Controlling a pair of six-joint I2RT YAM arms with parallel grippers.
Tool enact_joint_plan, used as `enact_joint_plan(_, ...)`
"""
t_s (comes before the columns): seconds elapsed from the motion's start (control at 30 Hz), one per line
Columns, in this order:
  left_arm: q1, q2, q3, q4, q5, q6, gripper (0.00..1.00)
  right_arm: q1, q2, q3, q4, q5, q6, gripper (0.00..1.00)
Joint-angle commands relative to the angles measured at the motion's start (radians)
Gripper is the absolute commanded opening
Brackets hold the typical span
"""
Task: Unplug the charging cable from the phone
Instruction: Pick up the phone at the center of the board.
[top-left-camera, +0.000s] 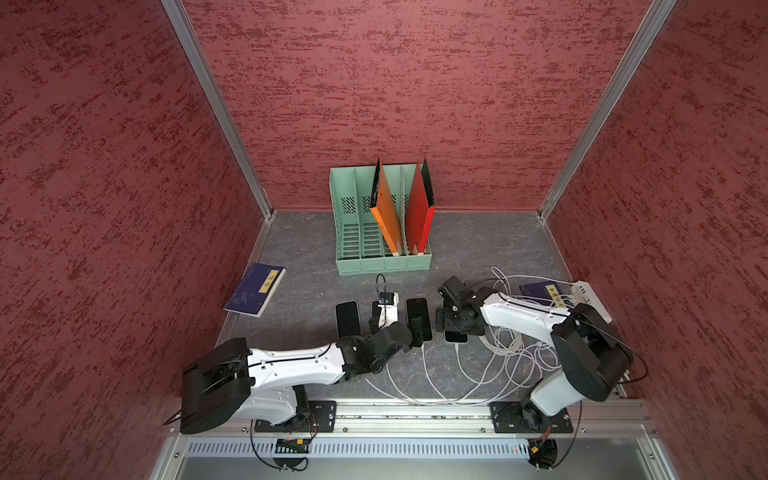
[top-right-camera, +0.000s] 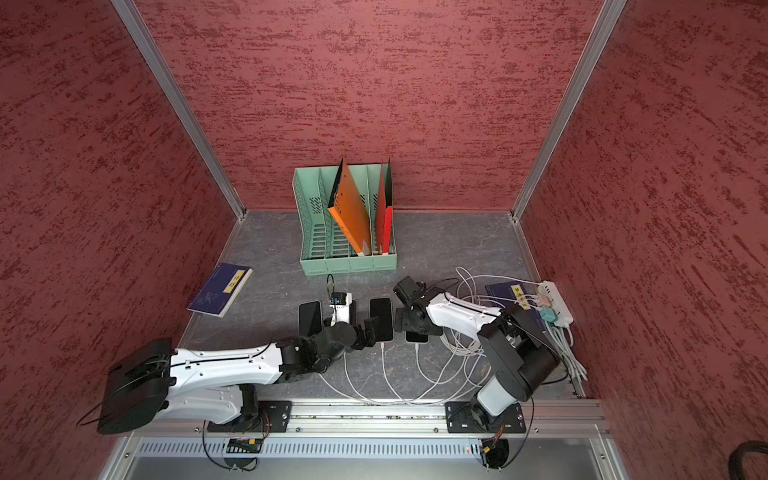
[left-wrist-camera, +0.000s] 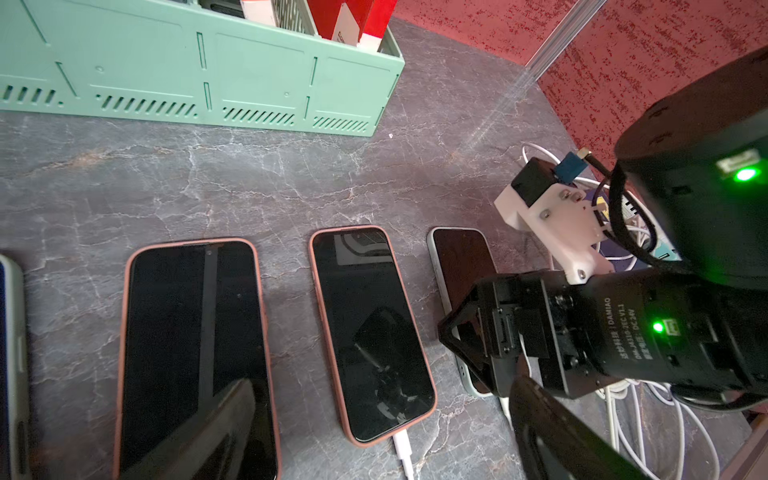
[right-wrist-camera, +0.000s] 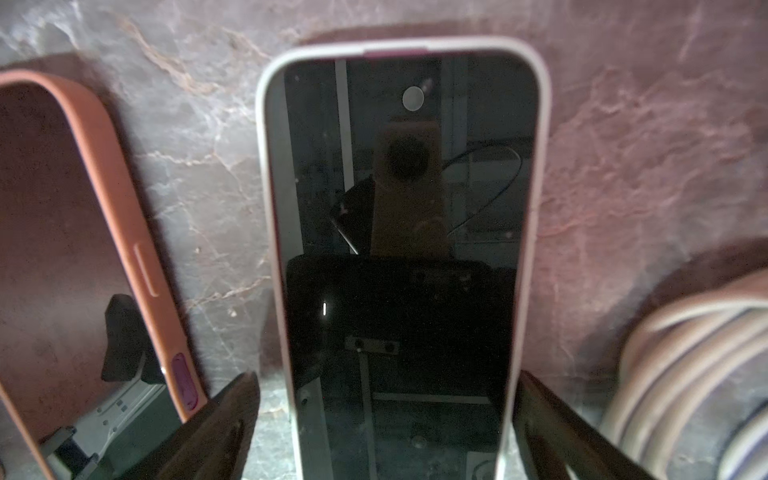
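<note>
On the dark marbled desk (top-right-camera: 274, 249) four phones lie in one row. The left gripper (top-right-camera: 368, 332) hangs over the lower corner of the third phone (top-right-camera: 382, 316) from the left. The right gripper (top-right-camera: 415, 327) stands above the fourth phone (top-right-camera: 417, 337) and covers most of it. White charging cables (top-right-camera: 457, 345) run from the phones' near ends and curve to a white power strip (top-right-camera: 557, 301) by the right wall. Behind the phones stands a green file rack (top-right-camera: 349, 266) with an orange folder (top-right-camera: 351, 216) and a red folder (top-right-camera: 387, 226). A blue book (top-right-camera: 220, 291) lies at the left.
</note>
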Motion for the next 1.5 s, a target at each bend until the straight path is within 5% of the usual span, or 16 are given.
enact_joint_plan(0.0, -0.006, 0.009, 0.012, 0.011, -0.018, -0.021, 1.0, -0.003, 0.01, -0.006, -0.017, -0.009, -0.009, 0.98)
enact_joint_plan(0.8, -0.001, -0.015, -0.016, 0.029, -0.017, -0.098, 1.0, -0.001, 0.047, 0.002, -0.056, 0.018, 0.031, 0.81)
enact_joint_plan(1.27, -0.001, 0.006, -0.036, 0.162, 0.05, -0.055, 1.0, -0.001, -0.242, -0.057, 0.02, 0.011, 0.042, 0.56)
enact_joint_plan(1.47, -0.021, 0.083, -0.042, 0.255, 0.065, -0.058, 0.93, -0.001, -0.347, -0.046, -0.005, 0.043, 0.037, 0.52)
